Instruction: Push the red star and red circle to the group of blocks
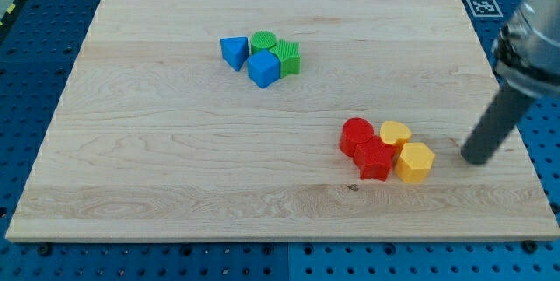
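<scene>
No pincer here: only my tip [475, 158], bare, at three o'clock of the red star [375, 161] and red circle [356, 135]. Best swung to five o'clock of both, then pushed steadily toward eleven, at the blue-green group [261, 57], shedding the yellow blocks [407, 151].

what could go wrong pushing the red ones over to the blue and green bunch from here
1. The red star and red circle touch two yellow blocks, which lie between them and my tip at the view's right. Pushing straight left would likely drag the yellows along.
2. The blue and green group sits far up-left, so on a long diagonal push the reds may split or slip off the tip.
</scene>
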`<action>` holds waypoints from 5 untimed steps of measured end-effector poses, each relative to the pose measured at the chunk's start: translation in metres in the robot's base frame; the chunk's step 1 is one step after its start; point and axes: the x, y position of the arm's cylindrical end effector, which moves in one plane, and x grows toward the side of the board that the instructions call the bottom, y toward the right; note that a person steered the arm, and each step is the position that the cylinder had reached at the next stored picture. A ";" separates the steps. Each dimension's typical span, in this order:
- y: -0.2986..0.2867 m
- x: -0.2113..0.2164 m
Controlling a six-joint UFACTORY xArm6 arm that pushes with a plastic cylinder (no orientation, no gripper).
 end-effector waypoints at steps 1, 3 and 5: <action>-0.011 0.056; -0.065 0.054; -0.089 0.015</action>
